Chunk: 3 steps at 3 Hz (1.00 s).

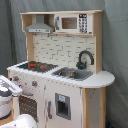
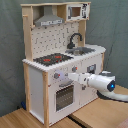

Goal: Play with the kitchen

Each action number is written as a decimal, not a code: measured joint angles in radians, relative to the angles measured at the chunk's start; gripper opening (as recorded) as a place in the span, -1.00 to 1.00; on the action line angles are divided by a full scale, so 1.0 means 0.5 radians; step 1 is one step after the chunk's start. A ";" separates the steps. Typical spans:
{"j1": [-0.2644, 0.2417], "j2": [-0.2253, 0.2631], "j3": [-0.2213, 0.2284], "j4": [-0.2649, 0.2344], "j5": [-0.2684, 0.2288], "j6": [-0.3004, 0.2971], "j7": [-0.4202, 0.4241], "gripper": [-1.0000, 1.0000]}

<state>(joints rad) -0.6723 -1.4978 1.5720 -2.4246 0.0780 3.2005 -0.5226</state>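
Second exterior view showed the kitchen (image 2: 55,70) standing on the wooden surface (image 2: 30,120) — the gripper (image 2: 69,76) reached its front panel beside the knobs (image 2: 56,76), just above the oven door (image 2: 64,95); whether the fingers were parted, I cannot tell.
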 joint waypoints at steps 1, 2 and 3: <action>-0.115 0.000 0.015 0.162 0.001 0.023 0.013 1.00; -0.154 0.000 0.021 0.211 0.003 0.022 0.216 1.00; -0.165 -0.001 0.033 0.214 0.003 0.018 0.430 1.00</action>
<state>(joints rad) -0.7549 -1.4981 1.5883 -2.3175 0.0793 3.2093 -0.3076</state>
